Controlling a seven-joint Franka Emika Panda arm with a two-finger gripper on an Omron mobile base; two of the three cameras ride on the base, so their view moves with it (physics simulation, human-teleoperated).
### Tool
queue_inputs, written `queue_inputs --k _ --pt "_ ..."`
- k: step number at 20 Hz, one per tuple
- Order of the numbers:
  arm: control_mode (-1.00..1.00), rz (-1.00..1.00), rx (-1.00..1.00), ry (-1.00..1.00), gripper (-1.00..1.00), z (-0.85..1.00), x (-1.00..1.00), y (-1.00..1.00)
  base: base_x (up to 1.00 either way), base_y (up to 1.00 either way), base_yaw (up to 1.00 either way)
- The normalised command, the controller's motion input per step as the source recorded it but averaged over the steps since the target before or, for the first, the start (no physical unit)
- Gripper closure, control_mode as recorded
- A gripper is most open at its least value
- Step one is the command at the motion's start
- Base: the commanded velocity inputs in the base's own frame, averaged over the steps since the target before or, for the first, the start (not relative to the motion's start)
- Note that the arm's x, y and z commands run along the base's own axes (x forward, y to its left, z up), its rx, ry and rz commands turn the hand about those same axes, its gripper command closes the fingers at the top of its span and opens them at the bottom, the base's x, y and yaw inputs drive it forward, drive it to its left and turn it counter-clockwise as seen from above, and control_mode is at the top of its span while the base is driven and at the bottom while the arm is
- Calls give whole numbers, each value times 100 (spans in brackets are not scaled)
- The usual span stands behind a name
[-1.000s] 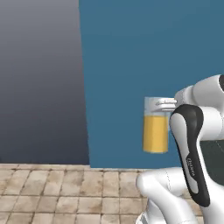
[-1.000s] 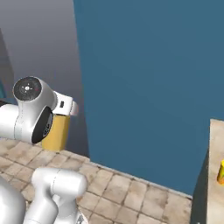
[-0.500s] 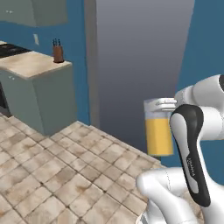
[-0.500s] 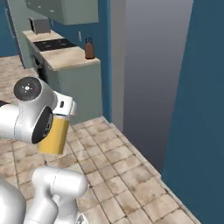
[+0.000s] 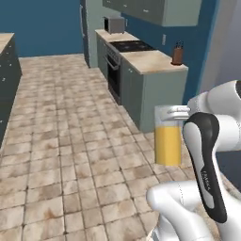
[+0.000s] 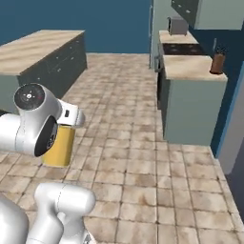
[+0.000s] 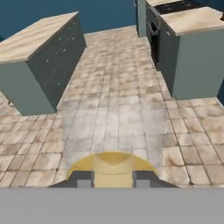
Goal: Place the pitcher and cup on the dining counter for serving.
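Note:
The pitcher (image 5: 168,139), clear with orange-yellow liquid, hangs upright above the tiled floor. My gripper (image 5: 180,112) is shut on its rim. From the other side the pitcher (image 6: 59,147) sits partly behind the arm's joint. In the hand view the pitcher (image 7: 112,166) lies between the fingertips (image 7: 84,179) of my gripper (image 7: 113,179). The dining counter (image 6: 37,48) stands ahead to the left, a beige top over grey-green drawers. It also shows as the dining counter (image 7: 31,40) at upper left and the dining counter (image 5: 4,41) at the left edge. The cup is out of view.
A second counter (image 5: 155,63) runs along the right wall with a stove (image 5: 130,45), a grey appliance (image 5: 114,24) and a knife block (image 5: 177,54). Wide tiled floor (image 5: 66,141) lies between the two counters. A blue wall closes the far end.
The whole picture has swung: the base has turned from the blue wall and grey panel toward the open kitchen. The pitcher stays in my gripper as before.

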Motion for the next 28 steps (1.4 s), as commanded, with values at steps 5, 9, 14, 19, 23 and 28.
queue_inputs --k 5,9,14,19,23,28 --pt "100 0 0 0 100 0 0 0 78 0 70" --pt "100 0 0 0 100 0 0 0 100 -13 54" --pt "100 0 0 0 100 0 0 0 100 -14 42" --pt "100 0 0 0 100 0 0 0 100 0 35" --pt "100 0 0 0 100 0 0 0 100 0 28" --pt "100 0 0 0 100 0 0 0 100 39 17"
